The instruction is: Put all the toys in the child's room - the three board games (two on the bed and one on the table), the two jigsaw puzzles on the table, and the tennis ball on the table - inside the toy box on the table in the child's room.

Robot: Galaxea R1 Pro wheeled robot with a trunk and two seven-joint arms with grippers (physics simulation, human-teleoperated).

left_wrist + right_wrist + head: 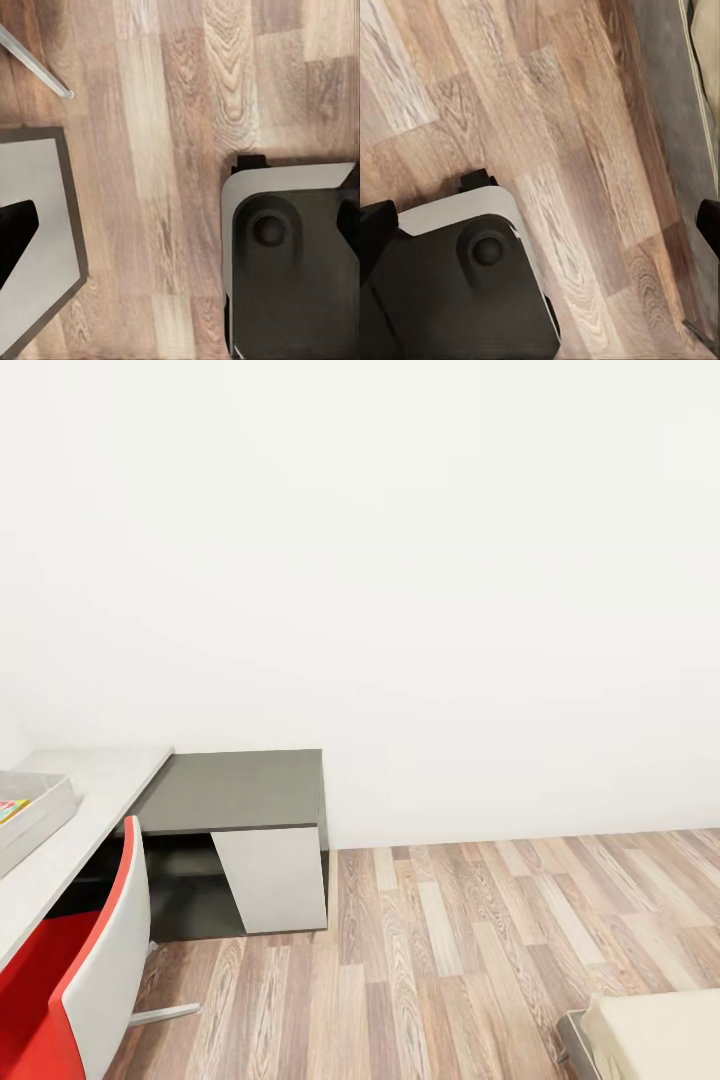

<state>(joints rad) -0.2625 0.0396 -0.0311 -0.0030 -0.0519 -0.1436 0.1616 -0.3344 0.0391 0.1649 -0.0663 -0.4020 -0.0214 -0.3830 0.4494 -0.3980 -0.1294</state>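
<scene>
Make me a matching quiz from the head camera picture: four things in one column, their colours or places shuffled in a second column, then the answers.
Things:
1. chair
2. cabinet
3. toy box
4. bed

Descriptions:
A. dark grey top, against the wall
B. cream, at the lower right corner
C. red and white, at the lower left
D. light grey, on the table

Pairs: 1-C, 2-A, 3-D, 4-B

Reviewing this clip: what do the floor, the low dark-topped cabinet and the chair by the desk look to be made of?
Floor: wood planks or laminate, with visible grain and mixed tones. Cabinet: matte dark grey top and flat white panel, probably painted board. Chair: smooth red-and-white shell, likely plastic, on a thin metal-looking leg.
</scene>
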